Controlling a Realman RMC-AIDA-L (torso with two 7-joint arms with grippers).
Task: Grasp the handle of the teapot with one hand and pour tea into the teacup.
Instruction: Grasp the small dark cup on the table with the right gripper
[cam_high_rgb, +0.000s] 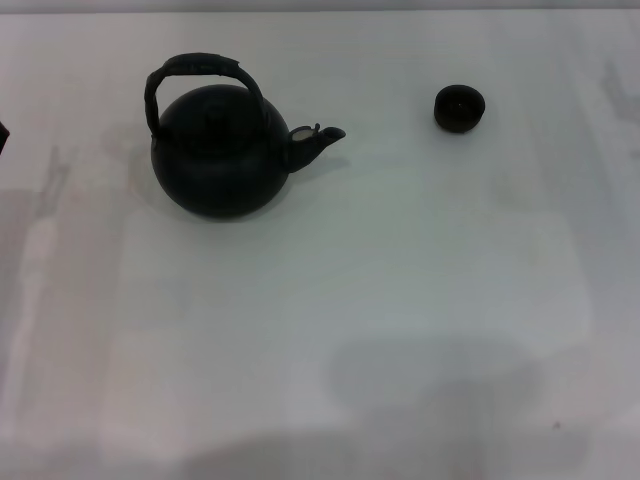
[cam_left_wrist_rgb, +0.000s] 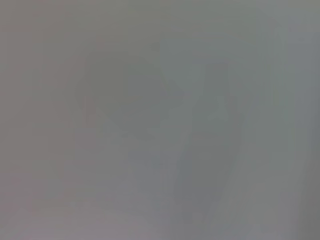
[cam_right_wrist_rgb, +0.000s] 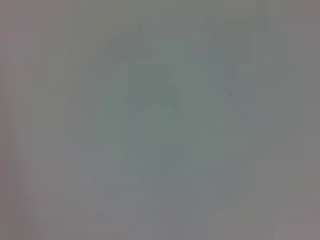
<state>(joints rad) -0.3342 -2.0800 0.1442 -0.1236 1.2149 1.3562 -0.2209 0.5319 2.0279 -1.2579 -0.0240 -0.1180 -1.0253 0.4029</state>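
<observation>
A large round black teapot (cam_high_rgb: 218, 150) stands on the white table (cam_high_rgb: 330, 300) at the far left in the head view, its short spout pointing right. Its arched handle (cam_high_rgb: 198, 68) rises over the knobbed lid, with a thicker upper span. The tiny black teacup (cam_high_rgb: 459, 107) sits upright to the right of the spout, well apart from the pot. Neither gripper shows in any view. Both wrist views show only bare pale surface with faint shadows.
A small dark shape (cam_high_rgb: 3, 135) pokes in at the left edge of the head view. Faint shadows lie on the table near the front edge.
</observation>
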